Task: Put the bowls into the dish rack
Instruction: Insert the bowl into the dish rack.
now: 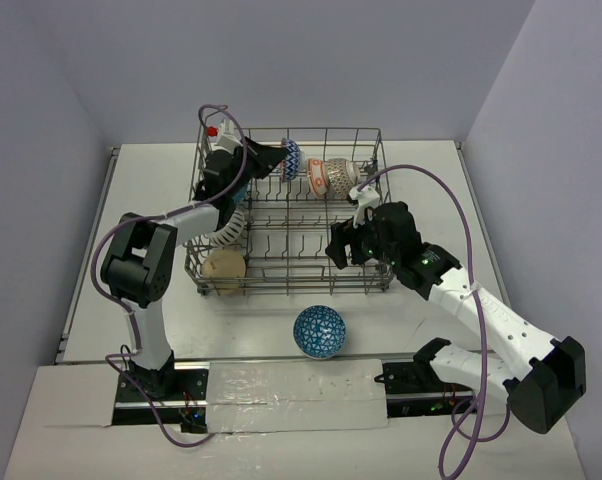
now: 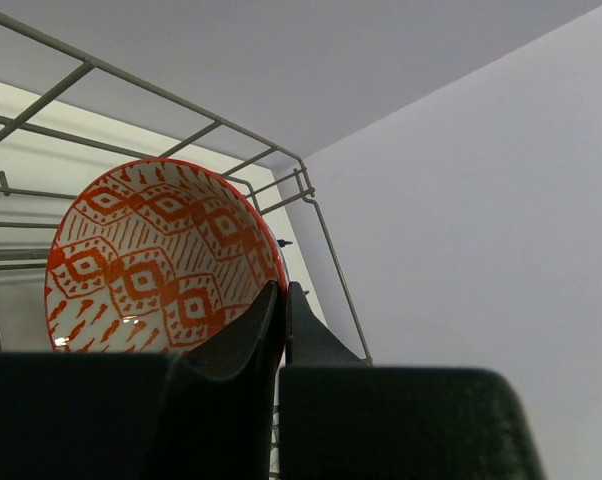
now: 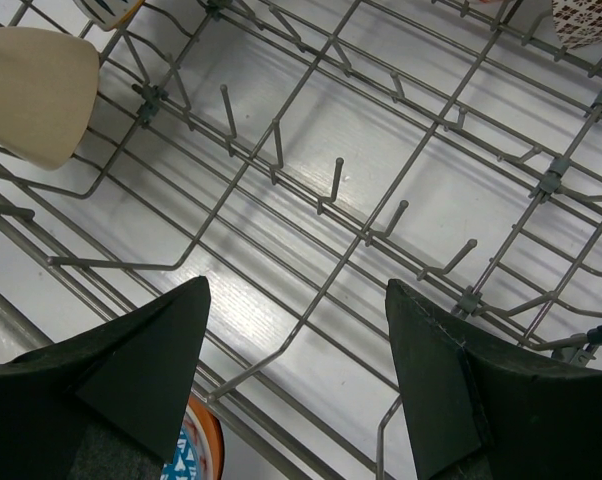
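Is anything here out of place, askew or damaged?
Only one thing: a blue patterned bowl sits on the table, outside the dish rack, by its near side. Nothing looks spilled or broken.

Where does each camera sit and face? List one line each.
Top external: above and behind, looking down on the dish rack; left arm, right arm show.
Left wrist: in the rack, facing the orange bowl; shut left gripper shows.
Right wrist: over the rack, facing down; open right gripper shows.
Shared: cream bowl, top and right wrist.
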